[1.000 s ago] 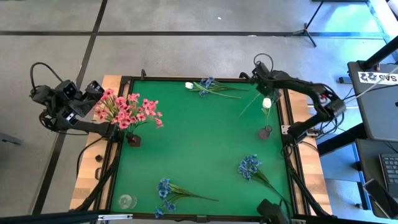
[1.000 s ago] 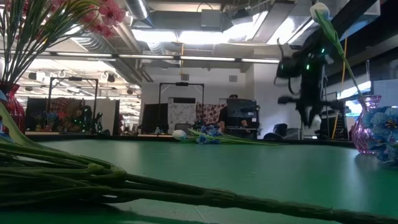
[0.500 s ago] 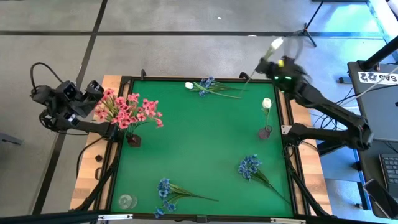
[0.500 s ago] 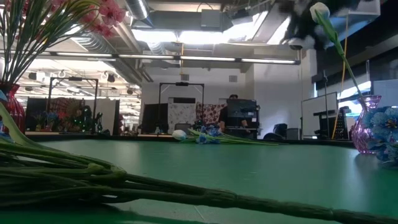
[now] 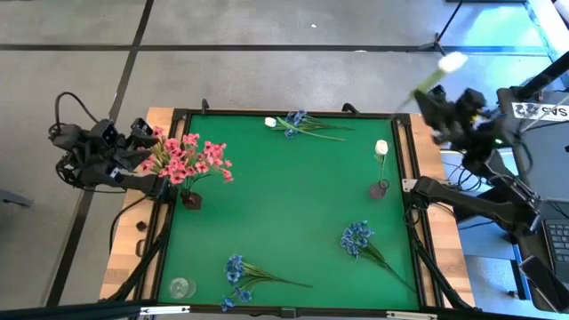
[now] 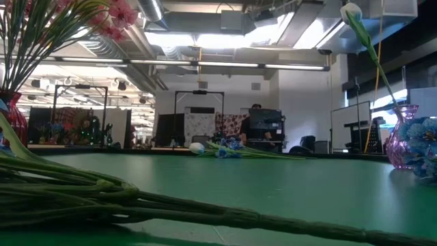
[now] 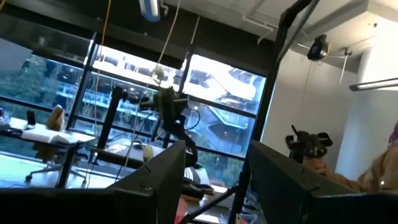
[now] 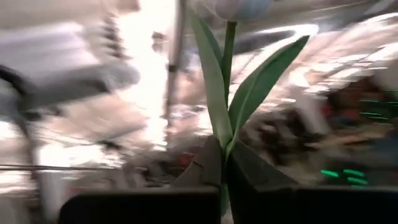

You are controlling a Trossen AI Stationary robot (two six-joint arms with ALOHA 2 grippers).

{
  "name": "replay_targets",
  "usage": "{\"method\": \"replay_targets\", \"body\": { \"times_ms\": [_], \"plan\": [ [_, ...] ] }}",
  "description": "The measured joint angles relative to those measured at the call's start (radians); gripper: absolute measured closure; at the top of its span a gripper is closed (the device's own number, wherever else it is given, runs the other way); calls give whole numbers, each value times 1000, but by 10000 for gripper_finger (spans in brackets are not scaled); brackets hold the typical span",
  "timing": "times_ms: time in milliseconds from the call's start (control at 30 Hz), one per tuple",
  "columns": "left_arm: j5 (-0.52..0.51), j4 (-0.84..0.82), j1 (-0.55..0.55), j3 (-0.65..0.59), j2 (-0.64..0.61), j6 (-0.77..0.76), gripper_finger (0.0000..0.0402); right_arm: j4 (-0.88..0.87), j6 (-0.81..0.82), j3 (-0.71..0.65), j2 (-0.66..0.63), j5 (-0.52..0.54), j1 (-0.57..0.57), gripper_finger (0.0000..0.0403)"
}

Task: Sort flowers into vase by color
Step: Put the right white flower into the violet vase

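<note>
My right gripper (image 5: 428, 98) is raised high beyond the table's right edge and is shut on a white tulip (image 5: 451, 62); its bud (image 8: 233, 7) points to one side of the fingers. A second white tulip (image 5: 381, 147) stands in the small vase (image 5: 379, 188) near the right edge, which shows as pink glass (image 6: 403, 137) in the low view. Pink blossoms (image 5: 182, 158) stand in a dark vase (image 5: 191, 200) at the left. Blue sprigs (image 5: 240, 271) (image 5: 358, 238) lie on the mat. At the far edge lie a blue sprig (image 5: 298, 122) and a white bud (image 5: 270, 122). My left gripper (image 5: 138, 147) waits open off the left edge. My right gripper pinches the white tulip's green stem (image 8: 225, 163) between its two fingers (image 8: 202, 167), below the two long leaves. The stem runs crosswise to the fingers. The flower is lifted clear of the table, high in the air, bud end to one side of the fingers.
A clear glass vase (image 5: 180, 287) stands at the near left corner. The green mat (image 5: 284, 204) has a raised dark frame. Long green stems (image 6: 136, 201) lie close in front of the low camera. A desk and equipment (image 5: 542, 133) stand right of the table.
My right gripper has risen from the table's far right corner and swung out past the right edge, carrying the white tulip. It has turned, so the bud now points up and outward, and it has left the low view.
</note>
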Motion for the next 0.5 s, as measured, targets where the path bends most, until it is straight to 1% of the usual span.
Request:
{"method": "replay_targets", "body": {
  "times_ms": [67,133,233,300,367,500],
  "plan": [
    [-13,2,0,0,0,1,227,19,59,18,-30,-94,0,400],
    [-29,2,0,0,0,1,227,-1,93,47,-56,-227,0,399],
    [-32,2,0,0,0,-4,227,-155,80,79,-92,-441,0,399],
    [-32,-5,0,0,0,-28,227,-279,19,85,-120,-529,0,399],
    [-33,-27,0,0,0,-52,227,-412,-82,85,-151,-536,0,400],
    [-32,-48,0,0,0,-76,227,-675,-315,80,-234,-443,0,400]
  ]
}}
